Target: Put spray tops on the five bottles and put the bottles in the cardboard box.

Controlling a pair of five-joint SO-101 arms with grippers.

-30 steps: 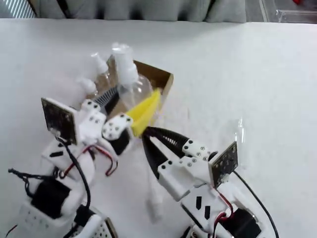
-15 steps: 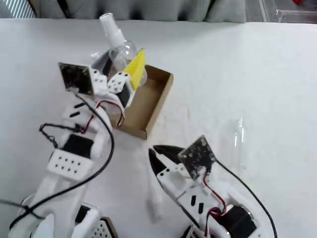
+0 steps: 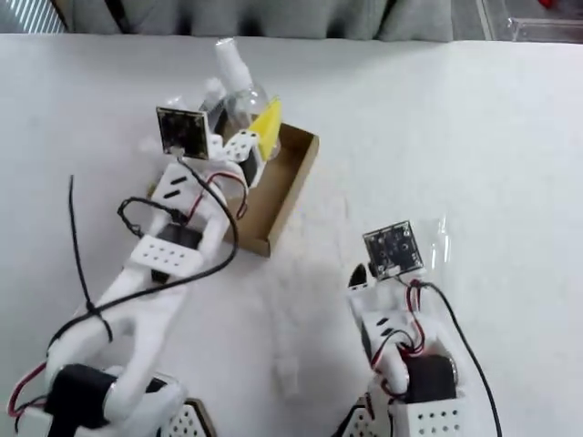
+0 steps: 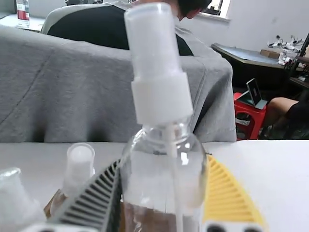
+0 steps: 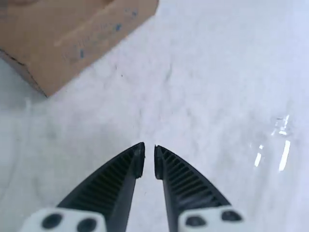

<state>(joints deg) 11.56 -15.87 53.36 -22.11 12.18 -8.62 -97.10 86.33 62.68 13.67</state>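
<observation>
My left arm stretches toward the upper left of the high view, and my left gripper [image 3: 244, 116] is clamped around a bottle [image 4: 161, 164]. My right arm sits folded at the lower right, with my right gripper [image 5: 148, 162] pointing downward, fingertips almost touching.

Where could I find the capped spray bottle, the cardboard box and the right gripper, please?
spray bottle [image 4: 163, 179]: left wrist view, on its clear body.
cardboard box [image 3: 273, 191]: high view, on its bare inner floor.
right gripper [image 5: 148, 160]: right wrist view, midway between its fingertips.
</observation>
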